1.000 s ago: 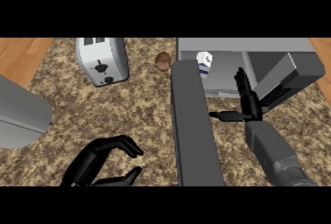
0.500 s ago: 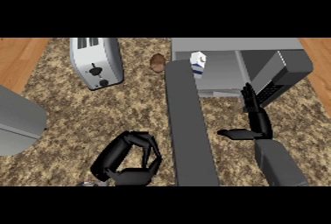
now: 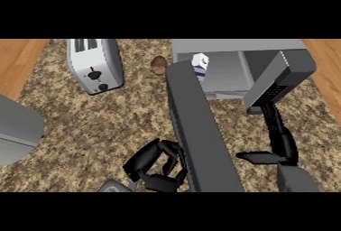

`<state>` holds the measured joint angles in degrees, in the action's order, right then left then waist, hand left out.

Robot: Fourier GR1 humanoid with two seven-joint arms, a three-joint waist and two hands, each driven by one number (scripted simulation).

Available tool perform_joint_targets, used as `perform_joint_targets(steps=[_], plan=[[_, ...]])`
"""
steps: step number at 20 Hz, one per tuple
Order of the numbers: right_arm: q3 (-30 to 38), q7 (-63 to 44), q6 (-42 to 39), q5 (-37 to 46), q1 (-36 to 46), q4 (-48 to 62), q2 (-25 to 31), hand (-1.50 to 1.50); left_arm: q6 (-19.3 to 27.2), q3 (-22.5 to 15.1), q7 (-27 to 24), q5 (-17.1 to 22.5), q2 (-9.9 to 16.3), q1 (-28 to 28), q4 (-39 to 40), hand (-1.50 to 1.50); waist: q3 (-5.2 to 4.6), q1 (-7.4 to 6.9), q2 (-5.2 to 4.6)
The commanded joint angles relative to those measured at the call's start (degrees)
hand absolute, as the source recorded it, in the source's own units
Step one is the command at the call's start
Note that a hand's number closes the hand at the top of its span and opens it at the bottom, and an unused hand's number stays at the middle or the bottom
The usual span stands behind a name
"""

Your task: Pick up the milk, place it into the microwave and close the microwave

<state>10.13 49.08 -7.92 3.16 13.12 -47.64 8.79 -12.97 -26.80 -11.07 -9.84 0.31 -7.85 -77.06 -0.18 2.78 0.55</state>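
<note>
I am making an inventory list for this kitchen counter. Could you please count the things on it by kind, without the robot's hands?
Microwave, door open: 1
Toaster: 1
Milk carton, inside the microwave: 1
Small brown item, kind unclear: 1
Grey appliance at left edge, kind unclear: 1
Total: 5

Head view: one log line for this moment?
milk: in microwave | door: open | left robot hand: at door, curled | right robot hand: open, empty

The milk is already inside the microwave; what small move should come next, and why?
Probably swing the long grey microwave door shut with the left robot hand, curled just beside it. The white-and-blue milk carton stands inside the grey microwave, and the right robot hand is outside.
</note>
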Motion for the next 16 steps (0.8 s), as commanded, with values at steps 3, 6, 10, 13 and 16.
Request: perform_joint_targets(steps=[3, 6, 10, 13, 16], plan=[[-0.58, -5.74, -2.28, -3.65, -11.94, -18.70, 0.64, -1.50, 6.15, -12.07, -1.52, 3.12, -0.30, -4.25, 8.35, 1.50, 0.02, -0.02, -0.25], [-0.70, -9.01, -3.92, -5.47, -14.85, -26.07, 1.33, -1.50, 11.74, -19.47, -2.38, 4.22, -0.29, -6.96, 12.19, 1.50, 0.02, 0.23, -0.41], [0.39, -14.55, -8.97, -9.85, -16.80, -33.05, 4.60, -1.50, 22.98, -25.34, -0.94, 11.54, -0.29, -14.16, 14.81, 1.50, -0.05, 1.92, -0.72], [-0.02, -17.44, -11.34, -12.96, -18.25, -37.61, 4.53, -1.50, 29.61, -28.75, 0.61, 16.57, -0.29, -16.51, 14.15, 1.50, -0.08, 2.79, -0.84], [1.06, -19.51, -13.61, -15.37, -18.33, -40.64, 7.00, -1.50, 34.51, -29.27, -0.61, 21.29, -0.27, -18.86, 15.18, 1.50, -0.11, 3.66, -1.04]])
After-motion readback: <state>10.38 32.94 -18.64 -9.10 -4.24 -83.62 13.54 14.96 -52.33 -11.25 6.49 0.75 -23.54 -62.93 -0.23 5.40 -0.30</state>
